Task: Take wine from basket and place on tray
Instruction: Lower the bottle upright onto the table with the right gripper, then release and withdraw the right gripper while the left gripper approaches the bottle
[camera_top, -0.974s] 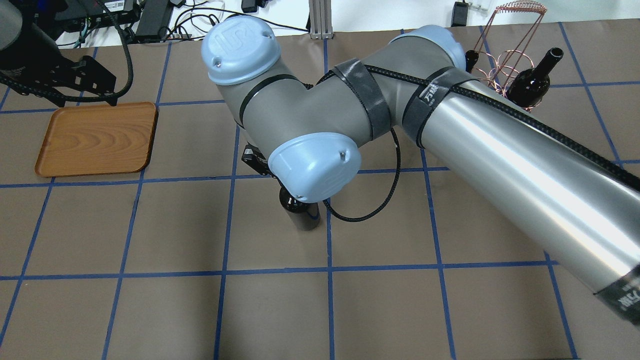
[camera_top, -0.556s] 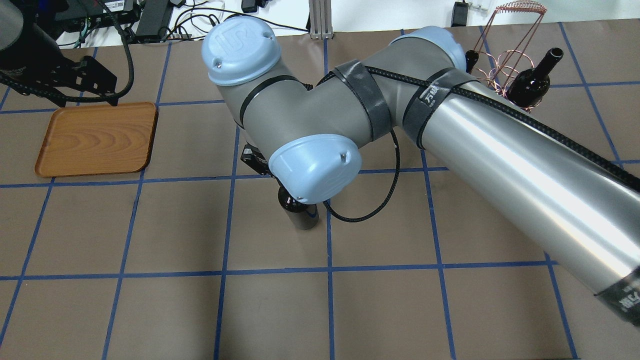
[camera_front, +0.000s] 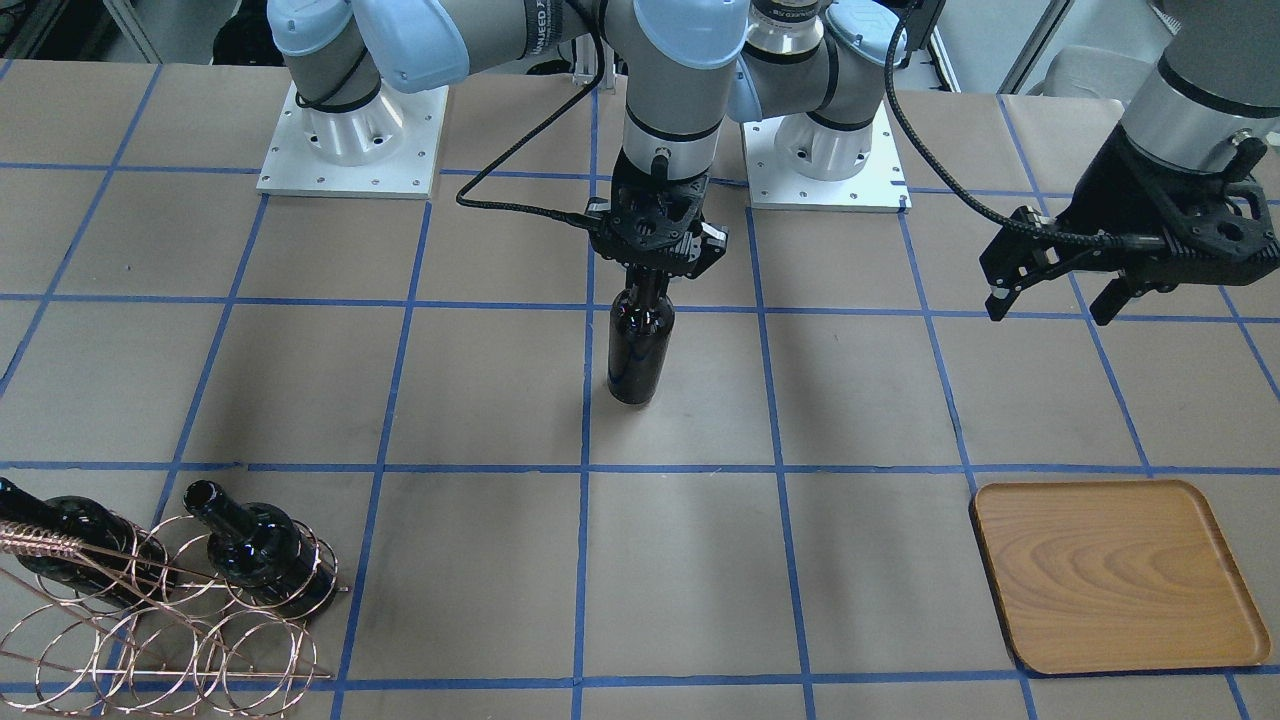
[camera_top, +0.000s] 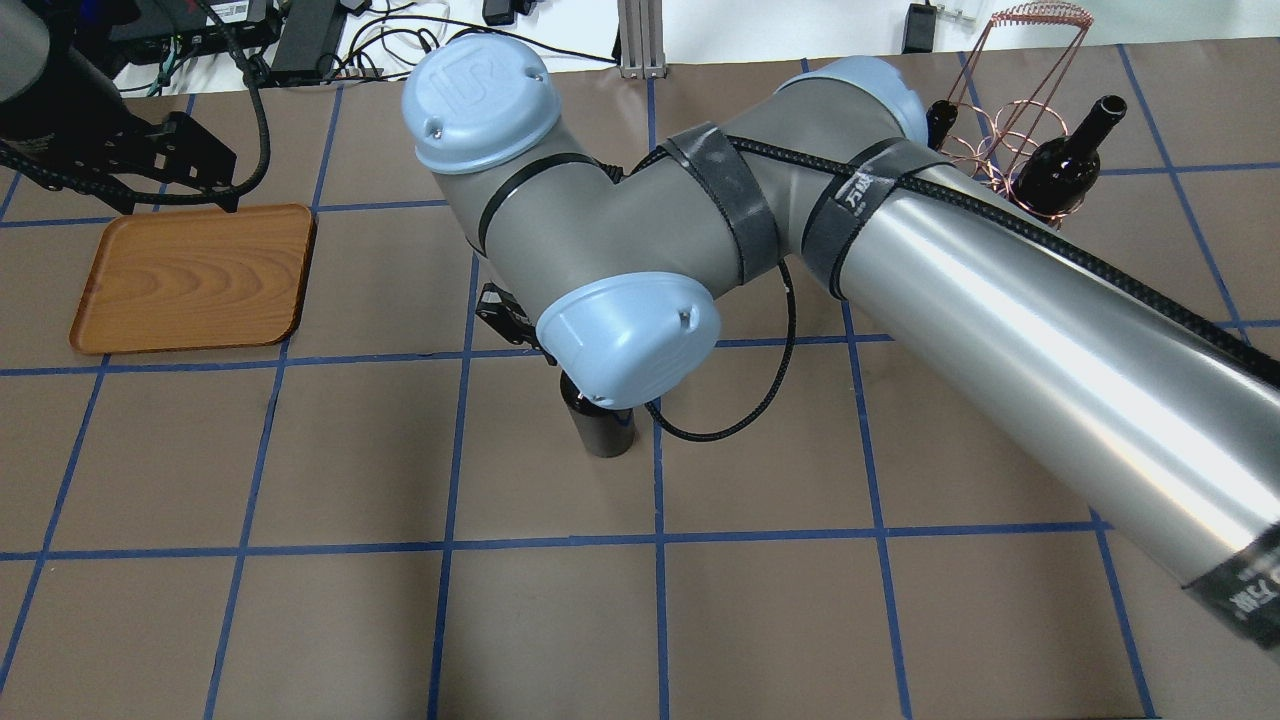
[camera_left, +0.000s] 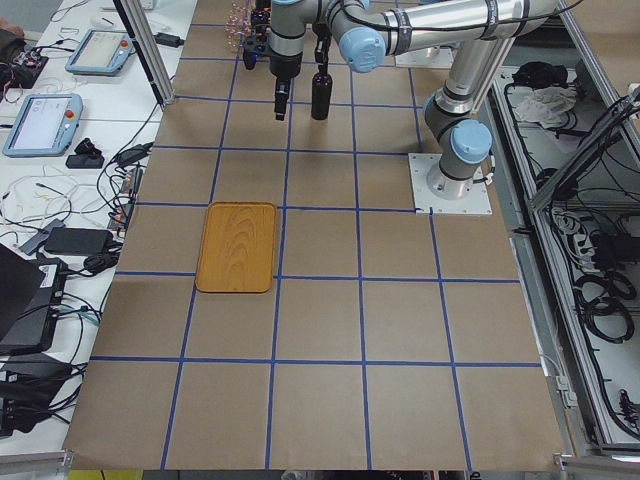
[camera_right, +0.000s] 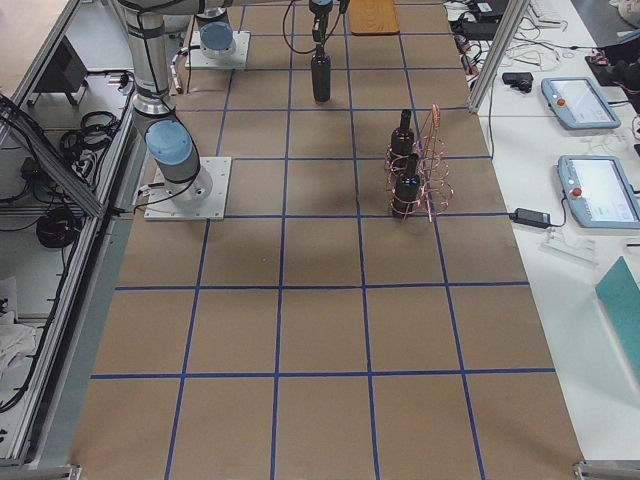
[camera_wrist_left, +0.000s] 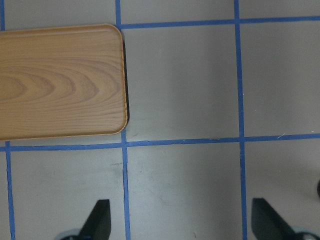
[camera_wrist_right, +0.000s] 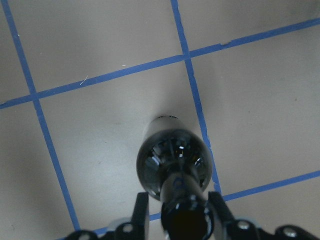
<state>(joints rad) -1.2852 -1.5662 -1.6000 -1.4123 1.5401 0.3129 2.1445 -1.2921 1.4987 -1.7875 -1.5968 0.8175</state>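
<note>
One near-black wine bottle (camera_front: 640, 345) stands upright on the table's middle; it also shows in the overhead view (camera_top: 600, 430) and from above in the right wrist view (camera_wrist_right: 172, 160). My right gripper (camera_front: 655, 270) is over it, jaws open on either side of the neck with a small gap (camera_wrist_right: 185, 220). The wooden tray (camera_front: 1120, 575) lies flat and bare, also in the overhead view (camera_top: 190, 280) and the left wrist view (camera_wrist_left: 60, 80). My left gripper (camera_front: 1050, 295) hovers open and empty beside the tray (camera_wrist_left: 182, 220). The copper wire basket (camera_front: 150, 620) holds two more bottles (camera_front: 255, 550).
The basket (camera_top: 1010, 130) stands near the table's far edge from the robot. The right arm's long silver link (camera_top: 1050, 350) hides much of the overhead view. Both arm bases (camera_front: 350, 140) are bolted along the robot's table edge. Blue tape lines grid the brown table.
The right gripper's jaws have spread slightly off the bottle's neck. The bottle stays upright in place. The left gripper and tray have not moved.
</note>
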